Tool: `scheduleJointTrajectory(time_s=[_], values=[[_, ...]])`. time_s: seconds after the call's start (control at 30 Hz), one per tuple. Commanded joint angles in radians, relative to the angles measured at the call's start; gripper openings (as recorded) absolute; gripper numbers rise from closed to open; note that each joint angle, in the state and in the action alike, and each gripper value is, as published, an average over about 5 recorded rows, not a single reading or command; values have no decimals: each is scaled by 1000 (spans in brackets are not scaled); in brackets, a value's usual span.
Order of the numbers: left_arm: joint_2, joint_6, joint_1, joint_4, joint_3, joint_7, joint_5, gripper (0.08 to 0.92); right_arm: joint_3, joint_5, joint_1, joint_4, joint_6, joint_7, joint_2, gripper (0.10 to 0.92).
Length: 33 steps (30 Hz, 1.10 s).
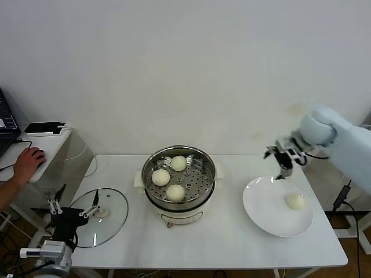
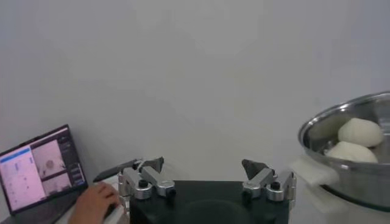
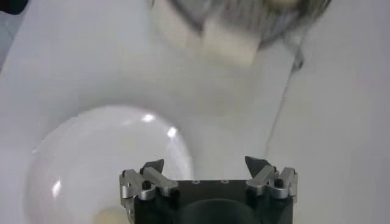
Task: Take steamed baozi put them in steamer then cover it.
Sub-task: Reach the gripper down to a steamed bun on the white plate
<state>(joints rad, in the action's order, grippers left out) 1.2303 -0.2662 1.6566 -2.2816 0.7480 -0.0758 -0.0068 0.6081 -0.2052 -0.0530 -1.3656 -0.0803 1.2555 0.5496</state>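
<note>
The steel steamer stands at the table's middle on its cream base, with three white baozi on its perforated tray. A fourth baozi lies on the white plate at the right. My right gripper is open and empty, in the air above the plate's far edge; the plate shows below it in the right wrist view. The glass cover lies flat at the table's left. My left gripper is open and empty, raised near the cover. The steamer shows in the left wrist view.
A person's hand rests on a mouse on a side stand at the left, next to a laptop and a phone. A white wall runs behind the table. Cables hang off the table's right side.
</note>
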Motion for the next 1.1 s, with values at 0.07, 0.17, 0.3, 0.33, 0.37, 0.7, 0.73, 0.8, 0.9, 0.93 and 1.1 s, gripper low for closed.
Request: scheduleJointTrajectory(time_s=[0.07, 0.17, 0.3, 0.33, 0.37, 0.7, 0.73, 0.8, 0.9, 0.93, 1.1], values=[[-4, -1, 2, 6, -15, 0, 4, 823, -378, -195, 377, 179, 86, 5, -47, 823], [-4, -3, 4, 4, -13, 0, 6, 823, -374, -237, 360, 263, 116, -3, 10, 823], [2, -5, 7, 2, -14, 0, 10, 823, -362, -266, 333, 345, 135, -11, 85, 823], [4, -5, 7, 2, -14, 0, 11, 823, -362, -271, 330, 358, 137, -12, 101, 823], [7, -5, 7, 3, -14, 0, 12, 823, -361, -276, 328, 369, 139, -12, 115, 823], [14, -5, 14, 6, 0, 0, 13, 823, -356, -315, 328, 431, 144, -24, 202, 823], [15, -5, 15, 7, 1, 0, 13, 823, -356, -318, 326, 438, 144, -26, 207, 823], [15, -5, 16, 7, 2, 0, 13, 823, -356, -324, 323, 453, 145, -31, 217, 823], [16, -5, 15, 9, 4, 1, 13, 823, -364, -337, 319, 475, 148, -38, 234, 823], [17, -5, 15, 10, 4, 1, 13, 823, -367, -342, 319, 480, 147, -39, 239, 823], [20, -5, 14, 13, 2, 2, 14, 823, -374, -355, 326, 479, 140, -34, 247, 823]])
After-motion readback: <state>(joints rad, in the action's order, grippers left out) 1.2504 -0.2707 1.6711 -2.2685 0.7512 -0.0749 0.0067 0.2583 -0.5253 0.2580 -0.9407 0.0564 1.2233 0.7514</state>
